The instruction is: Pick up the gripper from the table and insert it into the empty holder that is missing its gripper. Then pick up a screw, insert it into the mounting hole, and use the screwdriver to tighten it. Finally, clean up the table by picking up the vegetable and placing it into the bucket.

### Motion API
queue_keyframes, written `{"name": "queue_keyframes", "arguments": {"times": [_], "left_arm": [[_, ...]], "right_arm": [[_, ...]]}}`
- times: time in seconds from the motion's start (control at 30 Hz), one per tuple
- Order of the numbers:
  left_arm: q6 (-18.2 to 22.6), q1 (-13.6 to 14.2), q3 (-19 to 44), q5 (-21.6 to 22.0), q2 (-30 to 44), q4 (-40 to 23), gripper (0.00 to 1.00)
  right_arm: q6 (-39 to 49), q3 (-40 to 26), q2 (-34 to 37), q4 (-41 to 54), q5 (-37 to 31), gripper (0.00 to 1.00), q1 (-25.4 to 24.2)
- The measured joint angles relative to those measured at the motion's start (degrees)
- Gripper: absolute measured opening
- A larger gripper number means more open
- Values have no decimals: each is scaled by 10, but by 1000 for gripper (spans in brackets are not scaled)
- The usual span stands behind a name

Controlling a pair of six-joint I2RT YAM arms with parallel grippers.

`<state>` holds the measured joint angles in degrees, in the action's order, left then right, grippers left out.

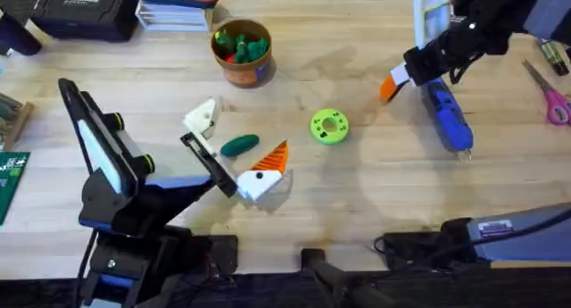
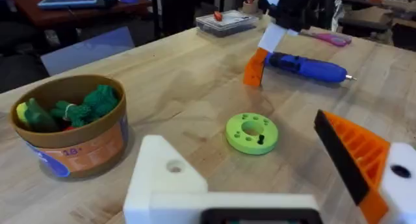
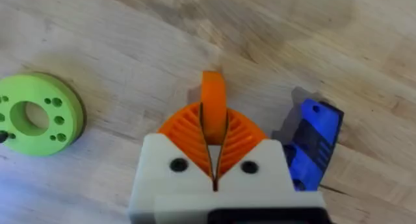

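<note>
Gripper (image 3: 213, 94): held pinched, tip outward, in right gripper (image 3: 214, 130) beside screwdriver (image 3: 312, 143); empty holder (image 1: 203, 118) is located well apart, beyond disc (image 1: 329, 127), on spread left gripper (image 1: 235, 145).

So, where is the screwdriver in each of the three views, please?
Overhead: the screwdriver lies at the right of the table, to the right of the green disc.
Left wrist: the screwdriver lies farther off than the disc.
Right wrist: its blue body is beside the right gripper, on the side away from the disc.
Shared landmark: the green disc.
</note>
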<state>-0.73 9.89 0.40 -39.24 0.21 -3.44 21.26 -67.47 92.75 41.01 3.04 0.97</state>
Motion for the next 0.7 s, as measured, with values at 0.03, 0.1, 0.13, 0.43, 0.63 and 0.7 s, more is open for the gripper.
{"name": "queue_keyframes", "arguments": {"times": [0.03, 0.1, 0.13, 0.43, 0.63, 0.7], "left_arm": [[0, 0, 0, 0, 0, 0, 985], [0, 0, 0, 0, 0, 0, 985], [0, 0, 0, 0, 0, 0, 985], [0, 0, 0, 0, 0, 0, 985], [0, 0, 0, 0, 0, 0, 985], [0, 0, 0, 0, 0, 0, 985]], "right_arm": [[0, -1, 0, 2, 0, 13, 0], [0, -2, 0, 7, 0, 14, 0], [0, -2, 0, 9, 0, 14, 0], [-82, -2, -91, 31, -91, 13, -2], [-146, -1, -204, 67, -66, 13, -27], [-156, 11, -249, 48, -23, 12, -28]]}}
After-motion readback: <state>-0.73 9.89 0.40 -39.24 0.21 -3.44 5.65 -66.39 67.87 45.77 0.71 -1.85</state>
